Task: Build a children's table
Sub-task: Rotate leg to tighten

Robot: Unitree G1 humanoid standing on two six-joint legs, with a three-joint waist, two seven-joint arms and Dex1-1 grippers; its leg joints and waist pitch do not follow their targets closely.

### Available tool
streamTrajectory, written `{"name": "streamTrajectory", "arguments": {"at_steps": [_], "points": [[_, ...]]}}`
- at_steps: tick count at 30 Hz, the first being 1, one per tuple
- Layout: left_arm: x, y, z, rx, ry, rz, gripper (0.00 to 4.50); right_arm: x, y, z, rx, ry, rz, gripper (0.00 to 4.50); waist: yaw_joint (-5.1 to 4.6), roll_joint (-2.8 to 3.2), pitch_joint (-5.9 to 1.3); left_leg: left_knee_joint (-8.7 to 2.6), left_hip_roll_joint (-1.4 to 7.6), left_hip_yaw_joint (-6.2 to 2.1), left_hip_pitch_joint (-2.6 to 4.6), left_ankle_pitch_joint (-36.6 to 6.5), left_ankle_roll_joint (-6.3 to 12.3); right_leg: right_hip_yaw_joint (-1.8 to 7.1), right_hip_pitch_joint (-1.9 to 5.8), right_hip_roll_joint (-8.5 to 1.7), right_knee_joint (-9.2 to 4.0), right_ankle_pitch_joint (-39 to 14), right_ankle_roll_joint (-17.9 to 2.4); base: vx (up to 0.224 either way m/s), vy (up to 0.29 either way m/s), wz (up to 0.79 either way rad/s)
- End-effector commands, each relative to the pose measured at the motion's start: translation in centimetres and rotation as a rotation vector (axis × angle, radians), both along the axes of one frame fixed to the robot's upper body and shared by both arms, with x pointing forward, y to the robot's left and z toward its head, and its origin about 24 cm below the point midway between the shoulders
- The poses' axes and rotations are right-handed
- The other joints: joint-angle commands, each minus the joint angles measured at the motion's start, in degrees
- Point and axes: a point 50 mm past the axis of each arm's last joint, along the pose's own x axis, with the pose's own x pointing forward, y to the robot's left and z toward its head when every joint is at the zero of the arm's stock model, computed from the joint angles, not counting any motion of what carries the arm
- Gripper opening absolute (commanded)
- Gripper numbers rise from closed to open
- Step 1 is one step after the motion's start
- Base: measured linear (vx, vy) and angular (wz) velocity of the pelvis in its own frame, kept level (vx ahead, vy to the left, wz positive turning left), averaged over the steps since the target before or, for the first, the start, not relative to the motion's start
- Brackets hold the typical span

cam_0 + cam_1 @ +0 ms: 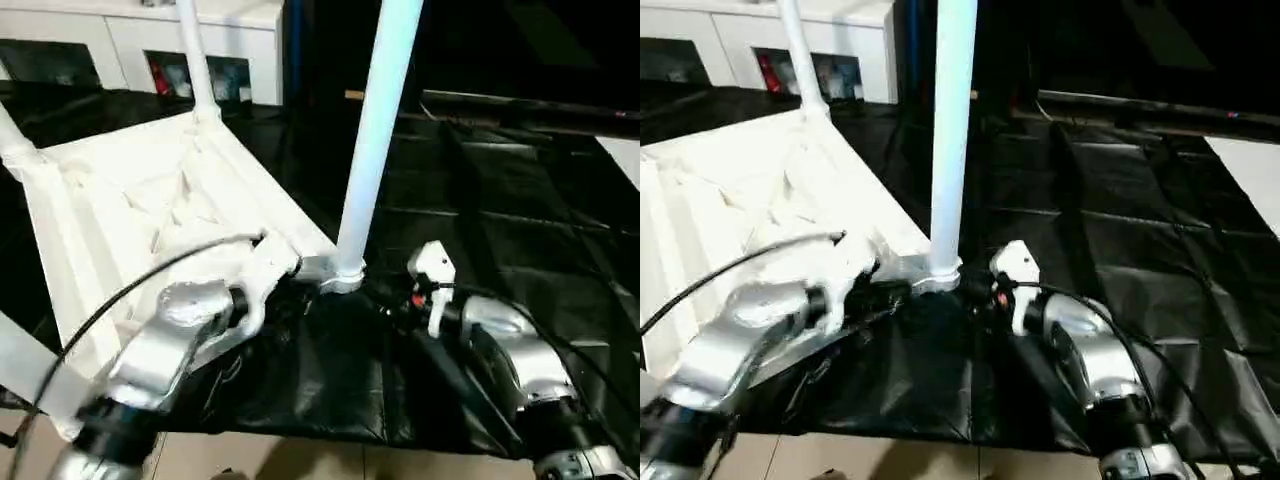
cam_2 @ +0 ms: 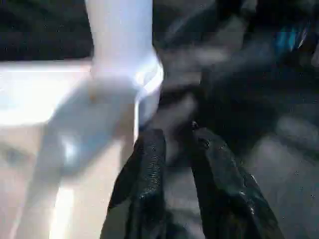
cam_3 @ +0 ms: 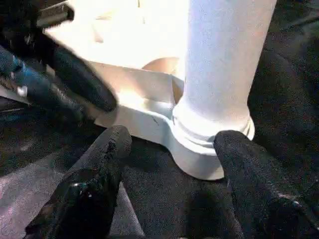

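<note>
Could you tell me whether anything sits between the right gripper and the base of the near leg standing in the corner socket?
Nothing visible does. The right gripper is open, its fingers just short of the corner socket where the near leg stands. The left gripper is off to the side.

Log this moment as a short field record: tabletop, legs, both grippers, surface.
tabletop: white, lying ribbed underside up on the black sheet
near leg: standing upright in the near corner socket
far leg: upright in the far corner
left gripper: fingers nearly together, holding nothing, just beside the near socket
right gripper: open, fingers just short of the socket, not touching it
surface: black sheet, wrinkled
background: white cabinet behind the tabletop
</note>
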Motion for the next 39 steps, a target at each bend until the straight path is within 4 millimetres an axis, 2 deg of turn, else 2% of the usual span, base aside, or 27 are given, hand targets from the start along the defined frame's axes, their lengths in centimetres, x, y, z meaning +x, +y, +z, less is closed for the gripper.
{"name": "streamTrajectory", "arguments": {"at_steps": [1,2,3,4,6,8,10,13,16,17,19,23,30,34,39], "points": [[-0.4,0.6,-0.4,0.072,0.001,-0.034,1.34,-0.2,0.2,0.2,0.010,0.005,0.020,3.13,0.26,0.29,-3.34,-3.25,1.20,0.04,-0.62,-4.74,4.11,3.39,3.85,-3.70,-4.18,-5.03,-10.77,0.000,0.000,0.00],[-0.5,0.8,-0.5,0.084,0.005,-0.041,1.34,-0.2,0.2,0.1,0.014,0.008,0.027,3.13,0.36,0.09,-3.35,-3.25,1.19,0.04,-0.54,-4.65,3.97,3.38,3.83,-3.78,-4.20,-5.37,-10.70,0.000,0.000,0.00],[-0.6,1.0,-0.4,0.076,0.011,-0.046,1.34,-0.3,0.4,0.1,0.017,0.009,0.039,3.13,0.35,0.22,-3.32,-3.28,1.22,0.00,-0.59,-4.70,3.87,3.38,3.80,-3.78,-4.13,-5.39,-10.76,0.000,0.000,0.00],[-0.7,1.1,-0.1,0.050,0.012,-0.060,1.57,-0.4,0.5,0.1,0.018,0.009,0.050,3.13,0.37,0.08,-3.33,-3.29,1.25,0.03,-0.58,-4.83,3.56,3.38,3.79,-3.86,-4.09,-5.27,-11.02,0.000,0.000,0.00],[-0.8,1.1,0.2,0.031,0.012,-0.069,1.57,-0.5,0.6,0.1,0.017,0.009,0.056,3.13,0.36,0.13,-3.38,-3.23,1.22,0.07,-0.56,-4.80,3.41,3.40,3.77,-3.80,-4.00,-4.65,-11.18,0.000,0.000,0.00],[-2.0,1.6,0.6,0.002,0.074,-0.147,1.77,-0.4,0.7,0.1,0.021,0.008,0.057,3.13,0.53,0.17,-3.50,-3.26,1.23,-0.01,-0.66,-3.91,3.35,3.42,3.91,-3.95,-3.65,-3.13,-11.80,0.000,0.000,0.00],[-2.9,2.3,0.3,0.043,0.138,-0.199,1.77,-0.3,0.9,0.2,0.028,0.003,0.060,3.13,0.36,0.18,-3.41,-3.23,1.14,0.05,-0.63,-3.67,3.46,3.38,3.75,-3.68,-3.57,-2.41,-12.20,0.000,0.000,0.00],[-3.0,2.7,0.0,0.083,0.152,-0.204,1.77,-0.2,0.9,0.2,0.030,0.001,0.061,3.13,0.36,0.50,-3.28,-3.33,1.16,0.09,-0.40,-4.75,3.23,3.39,3.61,-3.65,-3.78,-4.03,-11.81,0.000,0.000,0.00],[-1.8,4.0,-0.3,0.175,0.093,-0.123,1.77,-0.2,1.1,0.4,0.036,-0.004,0.066,3.13,0.43,0.78,-3.20,-3.36,1.12,0.08,-0.32,-6.14,2.66,3.39,3.51,-3.53,-4.05,-5.60,-11.11,0.000,0.000,0.00],[-1.4,4.3,-0.2,0.181,0.075,-0.096,1.77,-0.3,1.1,0.4,0.037,-0.004,0.067,3.13,0.69,0.78,-3.31,-3.29,1.15,0.02,-0.17,-6.14,2.28,3.45,3.57,-3.80,-3.99,-5.71,-11.06,0.000,0.000,0.00],[-1.0,4.7,0.2,0.187,0.057,-0.071,1.77,-0.4,1.1,0.4,0.039,-0.005,0.069,3.13,0.74,0.68,-3.32,-3.36,1.16,-0.03,-0.36,-6.66,1.73,3.41,3.72,-3.77,-3.98,-6.32,-10.74,0.000,0.000,0.00],[-0.1,6.1,1.3,0.221,-0.005,-0.006,1.77,-0.6,1.1,0.3,0.044,-0.008,0.071,3.13,0.77,0.67,-3.33,-3.36,1.06,-0.06,-0.41,-7.22,1.50,3.39,3.68,-3.73,-4.11,-7.47,-10.25,0.000,0.000,0.00],[0.8,7.8,1.5,0.301,-0.068,0.080,1.77,-0.5,1.5,0.3,0.055,-0.012,0.061,3.13,0.88,0.73,-3.47,-3.32,1.12,-0.14,-0.37,-6.77,1.59,3.33,3.62,-3.69,-3.93,-6.45,-10.48,0.000,0.000,0.00],[1.7,7.8,1.8,0.272,-0.153,0.163,1.77,-0.6,1.8,0.2,0.060,-0.013,0.061,3.13,1.01,0.83,-3.51,-3.30,1.08,-0.17,-0.37,-7.04,1.39,3.31,3.63,-3.69,-3.82,-6.09,-10.43,0.000,0.000,0.00],[1.9,7.4,1.8,0.225,-0.209,0.216,1.77,-0.7,2.0,0.2,0.068,-0.013,0.061,3.13,1.20,0.90,-3.60,-3.18,1.12,-0.17,-0.45,-6.45,1.32,3.34,3.70,-3.74,-3.78,-4.48,-10.96,0.000,0.000,0.00]]}}
